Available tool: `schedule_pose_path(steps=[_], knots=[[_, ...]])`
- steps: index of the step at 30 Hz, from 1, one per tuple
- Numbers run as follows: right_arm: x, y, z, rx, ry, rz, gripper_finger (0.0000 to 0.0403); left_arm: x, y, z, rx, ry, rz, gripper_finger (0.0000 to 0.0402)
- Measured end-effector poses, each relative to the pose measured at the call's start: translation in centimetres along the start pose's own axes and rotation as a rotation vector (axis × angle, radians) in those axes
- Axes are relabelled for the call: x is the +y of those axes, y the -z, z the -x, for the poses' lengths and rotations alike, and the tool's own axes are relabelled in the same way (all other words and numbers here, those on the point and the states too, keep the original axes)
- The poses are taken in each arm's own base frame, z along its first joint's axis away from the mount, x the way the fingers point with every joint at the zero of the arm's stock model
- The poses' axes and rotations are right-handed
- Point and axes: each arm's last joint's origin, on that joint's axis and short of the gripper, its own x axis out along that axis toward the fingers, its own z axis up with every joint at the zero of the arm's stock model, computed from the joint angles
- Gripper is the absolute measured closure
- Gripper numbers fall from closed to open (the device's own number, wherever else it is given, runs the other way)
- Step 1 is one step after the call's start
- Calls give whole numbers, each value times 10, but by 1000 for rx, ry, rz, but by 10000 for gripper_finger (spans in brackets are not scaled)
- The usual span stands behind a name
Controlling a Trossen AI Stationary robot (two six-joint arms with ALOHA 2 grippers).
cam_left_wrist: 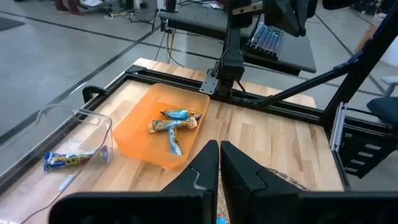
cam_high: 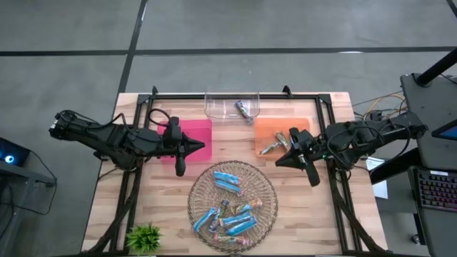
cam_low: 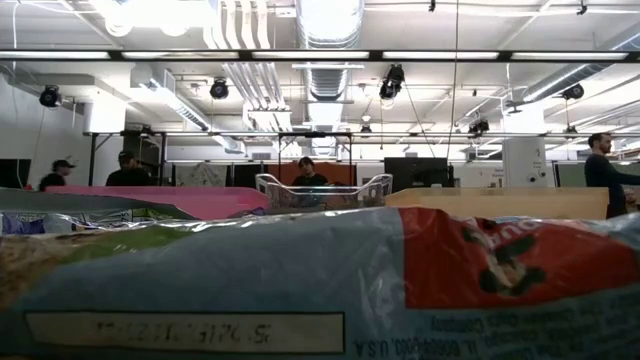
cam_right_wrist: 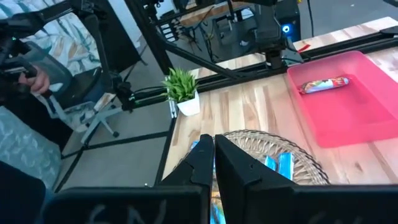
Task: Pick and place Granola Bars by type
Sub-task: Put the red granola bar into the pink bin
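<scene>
Several Granola Bars [cam_high: 230, 207], mostly blue-wrapped, lie in a round wire basket [cam_high: 268, 187] at the table's near middle. More bars lie in the orange tray [cam_left_wrist: 134, 134] at the far right. One bar [cam_right_wrist: 323, 84] lies in the pink tray [cam_right_wrist: 357, 115] at the far left, and one [cam_left_wrist: 68, 160] in the clear bin [cam_high: 214, 107] at the far middle. My left gripper [cam_high: 204, 148] hovers shut and empty over the pink tray's right edge. My right gripper [cam_high: 279, 161] hovers shut and empty near the orange tray's near edge. In the low view one wrapper [cam_low: 320, 290] fills the foreground.
A small green plant [cam_high: 143, 237] stands at the table's near left corner. A black frame rail [cam_high: 235, 95] runs around the table's far and side edges. People stand in the room beyond the table [cam_low: 305, 172], and a hand [cam_right_wrist: 37, 78] shows beside a chair.
</scene>
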Motion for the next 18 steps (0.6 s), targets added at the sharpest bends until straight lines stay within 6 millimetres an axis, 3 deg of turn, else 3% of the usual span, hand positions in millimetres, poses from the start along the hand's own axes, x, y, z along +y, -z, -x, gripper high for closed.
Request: schedule_pose_path(steps=[7, 18], knots=[[0, 0, 0, 1, 1, 0, 394, -3, -6, 0, -51, 62, 52, 375], [0, 0, 0, 1, 1, -4, 394, -7, -8, -5, -80, 70, 40, 228]])
